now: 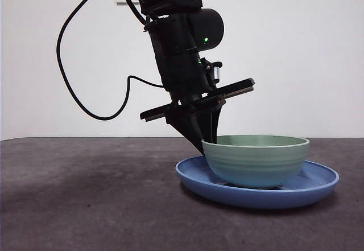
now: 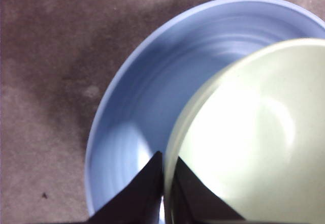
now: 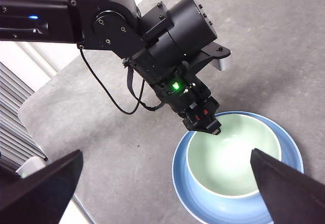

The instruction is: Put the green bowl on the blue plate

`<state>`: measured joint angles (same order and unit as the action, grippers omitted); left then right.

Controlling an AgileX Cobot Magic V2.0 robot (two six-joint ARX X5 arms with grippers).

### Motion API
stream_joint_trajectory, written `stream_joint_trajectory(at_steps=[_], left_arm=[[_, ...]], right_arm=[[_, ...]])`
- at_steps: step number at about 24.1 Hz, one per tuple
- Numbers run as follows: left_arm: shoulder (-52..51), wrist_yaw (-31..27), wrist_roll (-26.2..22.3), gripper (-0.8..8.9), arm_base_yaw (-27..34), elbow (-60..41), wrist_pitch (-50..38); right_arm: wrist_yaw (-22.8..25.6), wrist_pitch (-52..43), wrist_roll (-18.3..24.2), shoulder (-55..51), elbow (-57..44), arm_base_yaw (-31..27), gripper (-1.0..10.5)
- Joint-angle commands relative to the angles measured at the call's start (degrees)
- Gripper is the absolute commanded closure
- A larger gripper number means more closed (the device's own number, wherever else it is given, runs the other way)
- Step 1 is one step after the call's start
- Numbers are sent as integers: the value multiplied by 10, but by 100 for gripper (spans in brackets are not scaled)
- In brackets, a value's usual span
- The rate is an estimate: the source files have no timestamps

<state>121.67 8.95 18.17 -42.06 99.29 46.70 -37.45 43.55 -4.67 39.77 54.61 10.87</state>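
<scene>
The green bowl (image 1: 256,163) stands in the blue plate (image 1: 321,184), right of centre on the table. My left gripper (image 1: 208,140) comes down from above and is shut on the bowl's left rim, one jaw inside and one outside. In the left wrist view the jaws pinch the rim of the bowl (image 2: 244,132) over the plate (image 2: 147,97). The right wrist view looks down from high up on the bowl (image 3: 231,158), the plate (image 3: 185,201) and the left gripper (image 3: 205,125). My right gripper (image 3: 166,153) is open and empty, well above them.
The dark grey table (image 1: 85,194) runs to a white wall behind. The left arm's black cable (image 1: 85,108) hangs in a loop at the left. The table's rounded corner (image 3: 35,107) shows in the right wrist view.
</scene>
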Motion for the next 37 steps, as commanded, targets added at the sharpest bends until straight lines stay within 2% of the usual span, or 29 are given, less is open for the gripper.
stream_joint_trajectory(at_steps=[1, 7, 11, 16, 21, 26, 37], left_arm=[[12, 0, 3, 776, -3, 21, 9], [12, 0, -18, 500, -3, 109, 78], [2, -2, -73, 397, -3, 203, 183], [-117, -7, -89, 245, -4, 213, 204], [-224, -7, -120, 245, -4, 189, 243], [-309, -7, -146, 247, -4, 115, 234], [-601, -6, -145, 247, -3, -243, 62]], right_arm=[[0, -2, 2, 2, 10, 2, 398], [0, -2, 2, 2, 10, 2, 398], [0, -2, 2, 2, 10, 2, 398], [0, -2, 2, 2, 10, 2, 398], [0, -2, 2, 2, 10, 2, 398], [-1, -2, 2, 2, 10, 2, 398], [0, 5, 2, 2, 10, 2, 398]])
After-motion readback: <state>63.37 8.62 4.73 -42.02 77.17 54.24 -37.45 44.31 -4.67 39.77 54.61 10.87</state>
